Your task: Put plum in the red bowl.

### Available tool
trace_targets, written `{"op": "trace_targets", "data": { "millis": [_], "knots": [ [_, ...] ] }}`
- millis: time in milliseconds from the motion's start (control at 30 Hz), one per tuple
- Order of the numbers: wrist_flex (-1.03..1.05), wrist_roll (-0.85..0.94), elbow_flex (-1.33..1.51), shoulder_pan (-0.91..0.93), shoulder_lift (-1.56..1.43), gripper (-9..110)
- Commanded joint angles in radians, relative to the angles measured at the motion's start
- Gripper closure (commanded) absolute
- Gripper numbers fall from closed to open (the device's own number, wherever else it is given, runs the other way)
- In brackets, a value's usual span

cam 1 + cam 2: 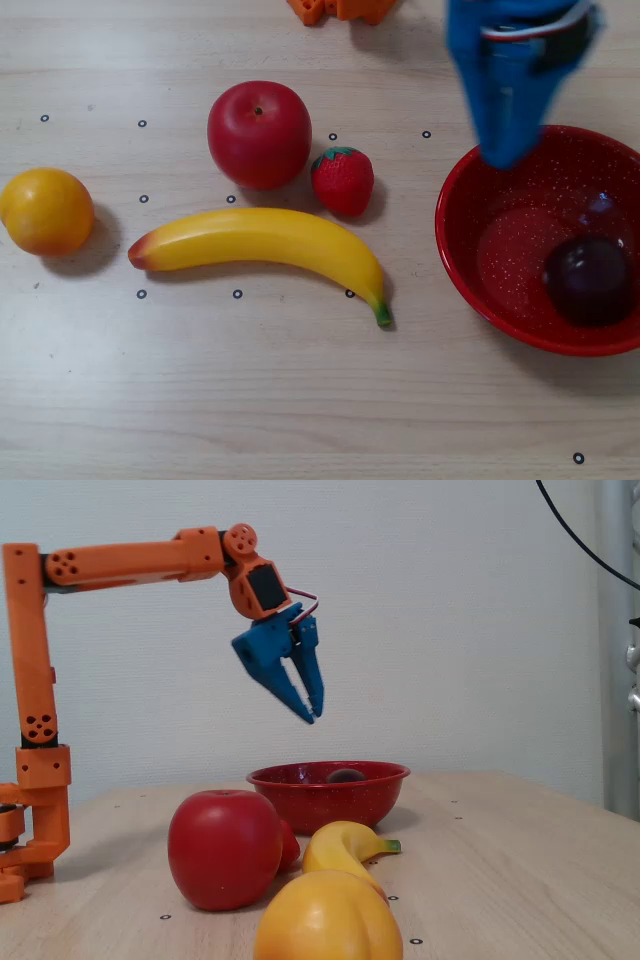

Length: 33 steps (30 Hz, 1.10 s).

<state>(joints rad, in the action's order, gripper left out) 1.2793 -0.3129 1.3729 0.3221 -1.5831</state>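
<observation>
1. The table (300, 400), pale wood grain, is seen in full width in the overhead view; small ring marks are dotted across it.
2. The orange arm (130, 560) is raised clear of the tabletop in the fixed view, its blue gripper (312, 712) hung in the air above the bowl, touching nothing. The fingers are seen nearly pressed together at the tips, with nothing between them.
3. The red bowl (470, 260) is set at the right edge of the table in the overhead view, partly cut off by the frame.
4. The plum (590, 278) is found inside the red bowl, resting on the bowl floor toward the side nearest the right edge. Only its top is seen above the rim in the fixed view (346, 775).
5. Plum orientation: the fruit is near-round; no long axis and no stem end can be made out.
6. Other items, untouched: banana (270, 245) mid-table, apple (259, 133) toward the far edge, orange (45, 211) at the left edge, strawberry (343, 180) just beside the apple.
7. Step judged: placement is complete; the release is done. The next move is judged to call only for the arm to be drawn back clear of the bowl.
</observation>
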Motion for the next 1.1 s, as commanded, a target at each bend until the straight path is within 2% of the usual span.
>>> {"op": "trace_targets", "data": {
  "millis": [0,233,667,833,1067],
  "knots": [
    [0.02,0.037,-0.02,-0.038,-0.152,101],
    [0.005,0.072,0.166,-0.14,-0.377,101],
    [-0.268,0.075,0.815,-0.364,-0.913,101],
    [-0.327,0.08,0.969,-0.41,-0.98,101],
    [-0.489,0.046,1.305,-0.41,-1.267,101]
  ]
}}
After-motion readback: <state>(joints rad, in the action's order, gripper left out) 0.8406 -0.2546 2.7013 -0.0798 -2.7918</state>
